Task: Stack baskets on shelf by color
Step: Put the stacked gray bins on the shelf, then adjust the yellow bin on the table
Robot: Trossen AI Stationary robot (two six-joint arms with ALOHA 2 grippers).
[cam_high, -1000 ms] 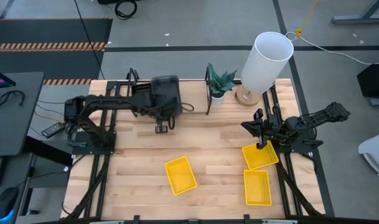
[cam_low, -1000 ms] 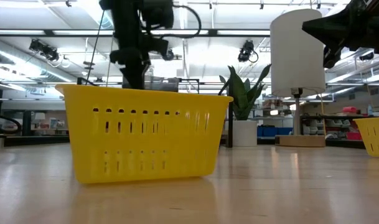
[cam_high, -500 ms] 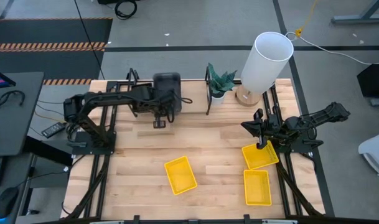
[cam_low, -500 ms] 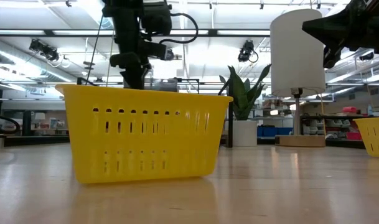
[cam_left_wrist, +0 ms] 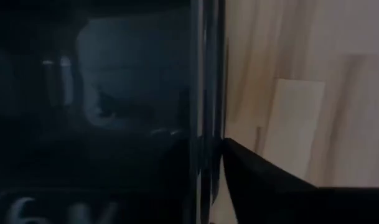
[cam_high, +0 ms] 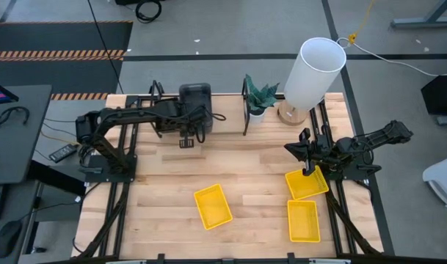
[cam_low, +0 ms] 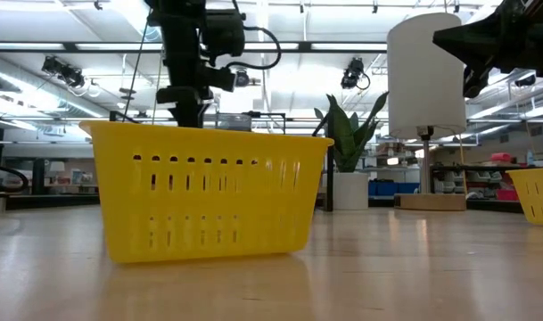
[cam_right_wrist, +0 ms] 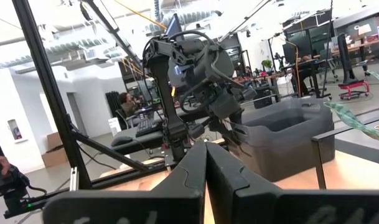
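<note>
Robotics lab — open hall, ceiling cameras [cam_low: 355, 73], desks with monitors [cam_right_wrist: 304, 38], seated person [cam_right_wrist: 123, 101] behind

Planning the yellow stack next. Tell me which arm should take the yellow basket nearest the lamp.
Right. The right gripper hangs at the edge of that yellow basket, fingers closed. The left gripper is across the table by the grey basket.

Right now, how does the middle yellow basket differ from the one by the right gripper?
The middle basket stands alone mid-table, no arm near; the right basket lies beside a third basket, with the right gripper at its far edge. Both are yellow, open side up.
</note>
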